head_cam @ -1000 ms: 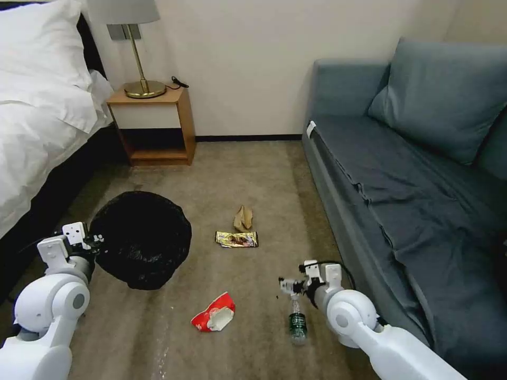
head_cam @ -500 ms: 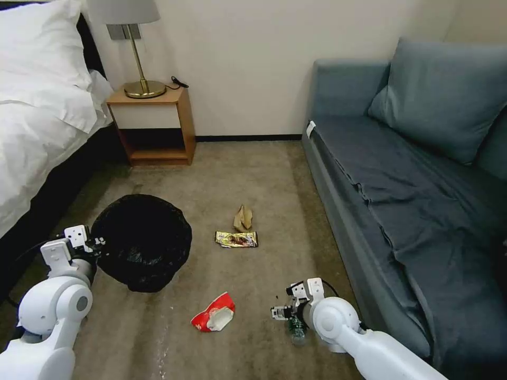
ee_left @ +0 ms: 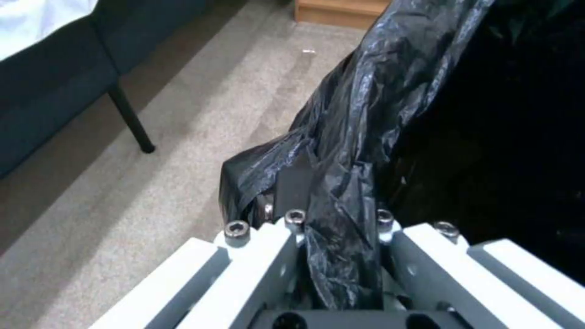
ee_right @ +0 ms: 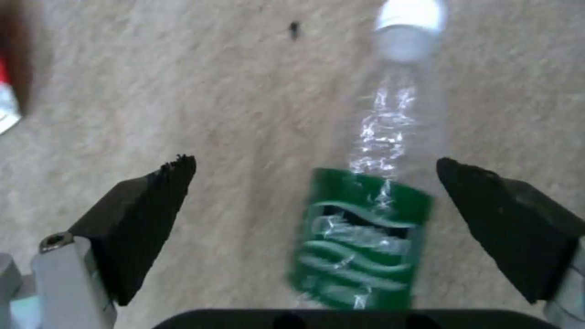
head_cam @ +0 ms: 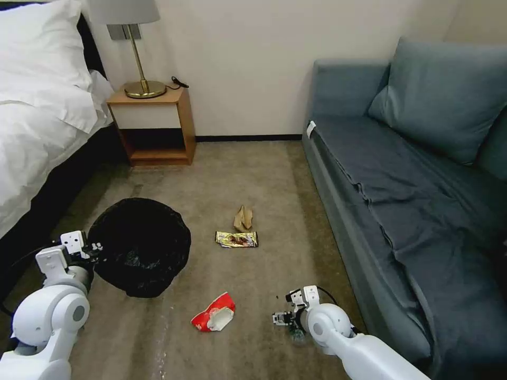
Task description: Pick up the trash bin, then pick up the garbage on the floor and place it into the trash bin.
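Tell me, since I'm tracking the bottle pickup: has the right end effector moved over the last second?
Yes. The right end effector has dropped toward the camera, down over the bottle, away from the gold wrapper.

A bedroom, of the kind found in a hotel room or small apartment. At the left stands a bed (head_cam: pixel 37 111) made up with white sheets and a plump white pillow (head_cam: pixel 39 39) on a dark base. Beside it, against a plain cream wall (head_cam: pixel 248 63), sits a small wooden nightstand (head_cam: pixel 153 124) with an open lower shelf, carrying a brass-stemmed lamp (head_cam: pixel 132 45) with a pale shade (a black cable lies next to its foot). Along the right side runs a grey-blue sofa (head_cam: pixel 401 190) with a matching cushion (head_cam: pixel 443 97) and a loose dark cover. The floor is brownish-beige carpet (head_cam: pixel 253 179), edged by a dark skirting board at the wall
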Tool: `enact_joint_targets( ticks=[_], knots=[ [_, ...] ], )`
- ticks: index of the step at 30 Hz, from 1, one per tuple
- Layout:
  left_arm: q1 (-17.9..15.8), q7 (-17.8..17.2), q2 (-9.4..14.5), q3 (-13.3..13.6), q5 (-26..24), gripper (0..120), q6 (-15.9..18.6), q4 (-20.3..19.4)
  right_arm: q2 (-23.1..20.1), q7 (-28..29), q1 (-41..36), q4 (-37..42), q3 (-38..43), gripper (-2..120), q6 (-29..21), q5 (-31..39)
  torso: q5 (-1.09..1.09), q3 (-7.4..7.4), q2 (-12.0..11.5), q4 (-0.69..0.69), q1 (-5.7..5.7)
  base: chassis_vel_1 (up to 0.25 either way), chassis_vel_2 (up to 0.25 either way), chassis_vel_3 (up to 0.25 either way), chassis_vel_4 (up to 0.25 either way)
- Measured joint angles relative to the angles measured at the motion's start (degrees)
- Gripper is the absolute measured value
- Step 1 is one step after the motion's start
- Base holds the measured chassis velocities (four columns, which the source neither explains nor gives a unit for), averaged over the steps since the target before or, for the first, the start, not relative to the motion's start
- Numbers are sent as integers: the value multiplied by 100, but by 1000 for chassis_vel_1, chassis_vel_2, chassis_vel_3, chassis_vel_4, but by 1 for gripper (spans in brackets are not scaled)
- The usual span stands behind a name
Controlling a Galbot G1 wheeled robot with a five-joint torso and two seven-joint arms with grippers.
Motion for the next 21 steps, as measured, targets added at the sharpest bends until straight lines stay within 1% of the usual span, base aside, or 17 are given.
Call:
enact_joint_targets(
  ticks=[21],
  knots=[
    [-136,20,4,64,52,1,-18,163,151,-488,-88,-563,219,100,278,-449,0,0,0,0,0,0,0,0,0]
  ],
)
